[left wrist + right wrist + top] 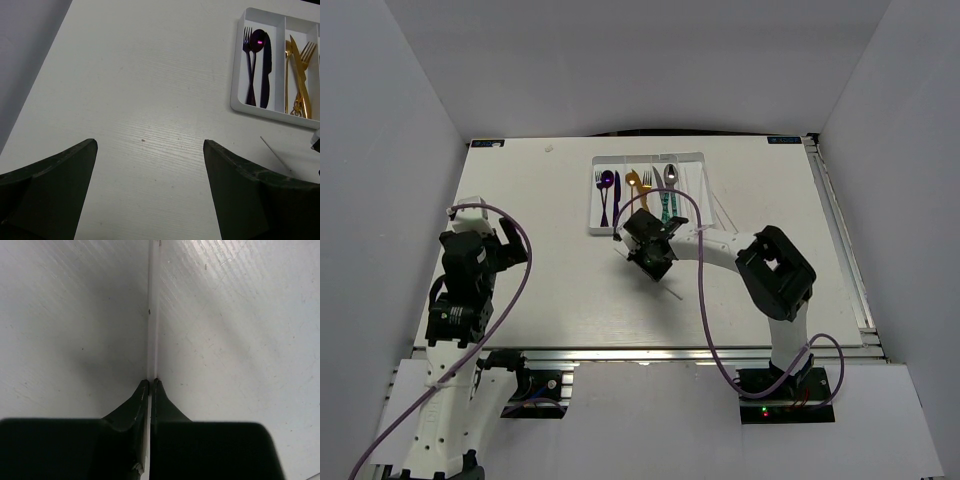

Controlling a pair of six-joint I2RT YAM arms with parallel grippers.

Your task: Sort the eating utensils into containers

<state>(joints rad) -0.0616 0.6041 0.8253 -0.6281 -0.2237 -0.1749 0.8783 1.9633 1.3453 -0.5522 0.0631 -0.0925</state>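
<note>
Pressed together at the bottom centre of the right wrist view, the dark fingertips of the right gripper (pixel 150 381) pinch one thin white chopstick (pixel 153 315), which runs straight up the frame, low over the pale wood-grain table (pixel 240 340); whether it has lifted clear I cannot tell. In the overhead view this gripper sits just below the lower rim of the shallow white plastic tray (pixel 594 200), near the picture's centre. I judge the step to be carrying this chopstick to its compartment. The tray's left slot holds iridescent purple cutlery (pixel 257 65), the next gold pieces (pixel 300 75), the third silver ones with teal handles (pixel 666 195), so the rightmost slot looks like the target. Faint white sticks (pixel 716 205) seem to lie across the tray's right rim there. The next move calls for a lift above the rim, a turn to line the stick up with the slot, and a low release. Room is tight at the rim and the jutting sticks. At lower left, the left gripper (pixel 150 192) is spread wide and holds nothing, well apart from the tray, with open table between them.
</note>
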